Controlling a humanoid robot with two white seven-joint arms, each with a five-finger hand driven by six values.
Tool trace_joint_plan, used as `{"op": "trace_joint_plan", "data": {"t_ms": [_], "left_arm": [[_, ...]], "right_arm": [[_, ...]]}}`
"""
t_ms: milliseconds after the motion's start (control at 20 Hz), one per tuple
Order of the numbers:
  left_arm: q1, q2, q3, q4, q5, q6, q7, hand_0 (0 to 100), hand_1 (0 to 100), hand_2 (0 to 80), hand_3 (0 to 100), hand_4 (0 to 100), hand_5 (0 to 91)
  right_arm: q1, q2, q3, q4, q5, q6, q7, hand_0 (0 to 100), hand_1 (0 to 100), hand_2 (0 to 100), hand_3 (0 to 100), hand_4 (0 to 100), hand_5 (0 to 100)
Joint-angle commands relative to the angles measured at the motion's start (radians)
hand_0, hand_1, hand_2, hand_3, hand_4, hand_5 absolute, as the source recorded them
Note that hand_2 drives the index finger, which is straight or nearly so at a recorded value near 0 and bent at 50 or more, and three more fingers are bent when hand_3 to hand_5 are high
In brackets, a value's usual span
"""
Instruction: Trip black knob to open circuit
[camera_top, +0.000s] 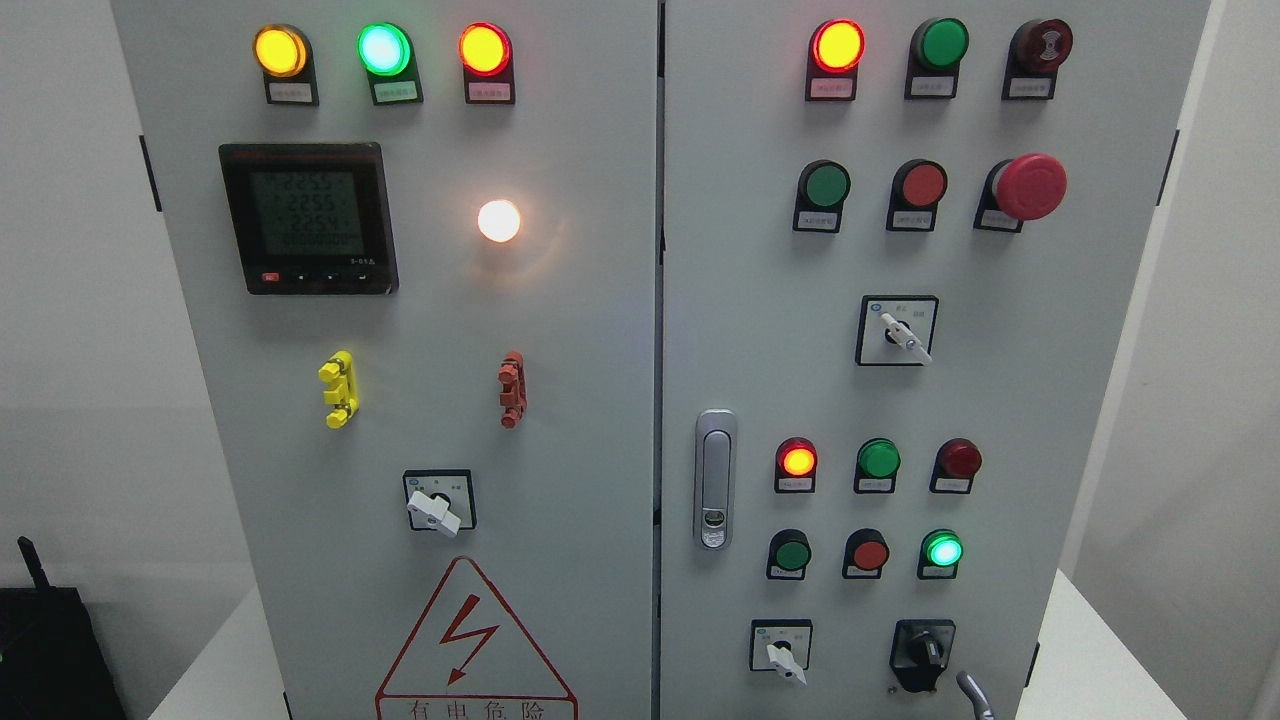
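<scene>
Head view: a pale grey two-door electrical cabinet (600, 330) fills the frame, and the black rotary knob on its black plate (923, 652) sits low on the right door, right of a white-handled selector switch (783, 655). Just below and right of the knob, a grey curved fingertip (975, 694) pokes up from the bottom edge; which hand it belongs to, and its fingers' spread, cannot be told. To trip the knob well, the fingers likely need to rise slightly leftward, pinch its raised ridge squarely and turn without slipping.
</scene>
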Motion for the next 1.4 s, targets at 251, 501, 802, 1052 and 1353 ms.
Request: {"op": "trace_joint_plan", "data": {"t_ms": [251,501,802,1052,1353], "left_arm": [[-0.002,-0.002,0.001,0.0,0.002,-0.003,0.0,12,39,0.0,0,0,0.0],[-0.004,-0.002,0.001,0.0,0.002,-0.003,0.0,12,39,0.0,0,0,0.0],[-0.003,-0.002,0.001,0.0,0.002,-0.003,0.0,12,39,0.0,0,0,0.0],[-0.004,-0.002,0.001,0.0,0.002,-0.003,0.0,12,39,0.0,0,0,0.0],[-0.003,-0.002,0.001,0.0,0.002,-0.003,0.0,12,39,0.0,0,0,0.0]], "right_arm": [[0.024,0.006,-0.001,-0.047,-0.003,-0.019,-0.003,18,23,3,100,91,85],[0.039,0.005,-0.001,-0.067,-0.008,-0.02,-0.001,18,21,1,92,76,70],[0.065,0.006,0.0,-0.09,-0.033,-0.022,-0.001,18,20,0,72,58,52],[0.101,0.009,0.006,-0.114,-0.033,-0.022,-0.001,18,20,0,58,47,42],[0.14,0.016,0.011,-0.14,-0.033,-0.022,0.008,18,18,0,27,20,20]]}}
